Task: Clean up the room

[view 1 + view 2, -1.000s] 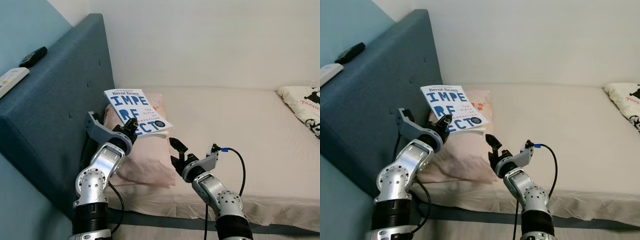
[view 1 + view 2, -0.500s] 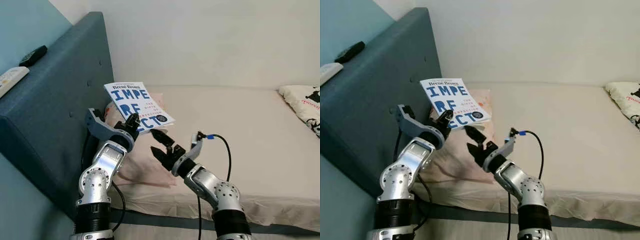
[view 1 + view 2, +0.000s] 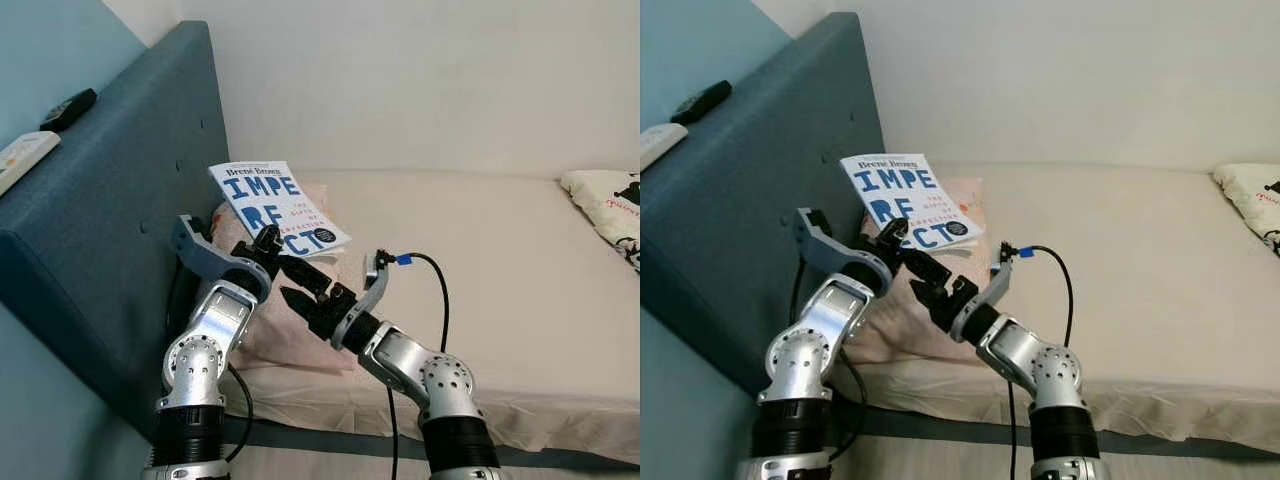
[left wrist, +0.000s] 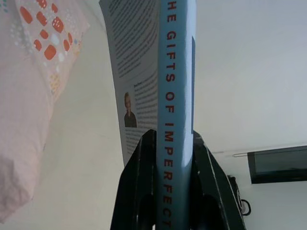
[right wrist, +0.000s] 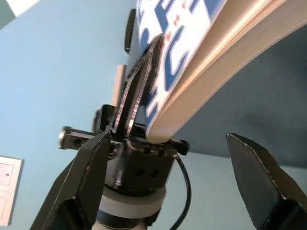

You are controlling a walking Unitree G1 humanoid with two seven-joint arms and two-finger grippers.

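Above the pink pillow (image 3: 290, 330) at the head of the bed (image 3: 480, 260), the left gripper (image 3: 266, 243) holds a book (image 3: 278, 207) up in the air, tilted, its cover facing up and toward the camera. Its black fingers (image 4: 139, 191) are clamped tight on the book's lower end, one on each side of the spine. The white cover carries the author's name "Brené Brown" along the top, then big blue letters "IMPE", "RF" and "CT" in rows, with small lines of print beside them that are too fine to read. On the blue spine, in red letters, the left wrist view shows "HE GIFTS OF IMPERFECT". The back cover has blocks of small text and a little portrait photo.

The right gripper (image 3: 303, 285) sits just below the book's lower edge, close to the left gripper, its two fingers (image 5: 259, 177) spread wide apart and holding nothing.

Two remote controls, one black (image 3: 68, 110) and one white (image 3: 24, 159), lie on top of the blue headboard (image 3: 110, 240). A patterned cushion (image 3: 605, 205) rests at the far right of the bed.
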